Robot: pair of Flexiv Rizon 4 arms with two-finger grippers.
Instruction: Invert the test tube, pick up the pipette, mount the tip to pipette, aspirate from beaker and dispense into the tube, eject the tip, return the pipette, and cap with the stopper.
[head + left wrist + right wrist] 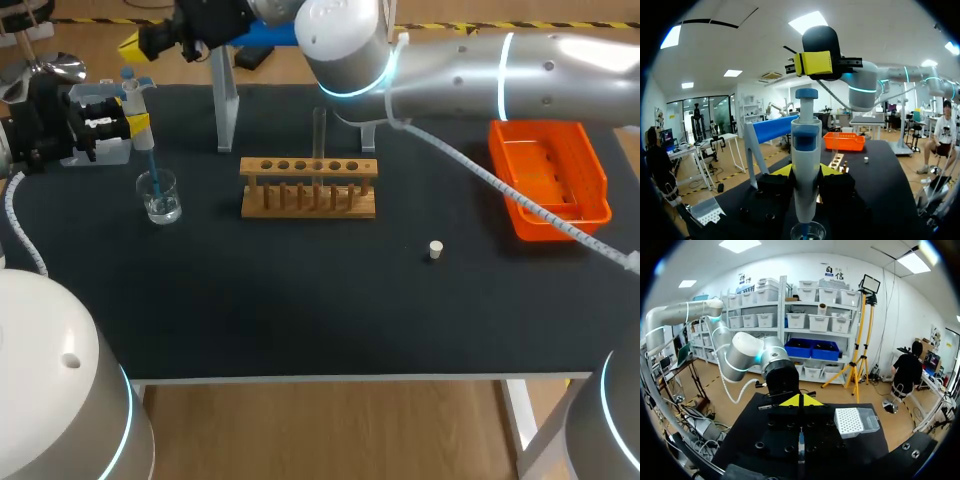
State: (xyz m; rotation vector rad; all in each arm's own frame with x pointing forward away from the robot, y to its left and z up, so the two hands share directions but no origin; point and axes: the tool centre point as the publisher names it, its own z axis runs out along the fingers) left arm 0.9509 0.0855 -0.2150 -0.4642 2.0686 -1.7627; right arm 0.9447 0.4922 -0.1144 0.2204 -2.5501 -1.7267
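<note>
**Pipette tip in the beaker, right pincer clear of the rack**

The left gripper (806, 172) is clenched on the pipette (806, 140): its body stands upright between the two yellow fingertips (782, 170), plunger end uppermost. In the head view the blue tip (152, 166) mounted on the pipette reaches down into the glass beaker (160, 197), which sits near the left end of the black table (300, 310) with clear liquid at its bottom.

The right arm comes across from the right, above the far edge of the table. Its gripper (800, 401) hangs high beside the blue-topped pipette stand (228, 110). Its yellow tips are pressed together, and nothing shows between them.

The test tube (320, 135) stands upright in one of the middle holes of the wooden rack (308, 187). The white stopper (435, 249) lies by itself on the table, to the right of the rack and nearer the front. An orange tray (548, 180) sits at the right end.
</note>
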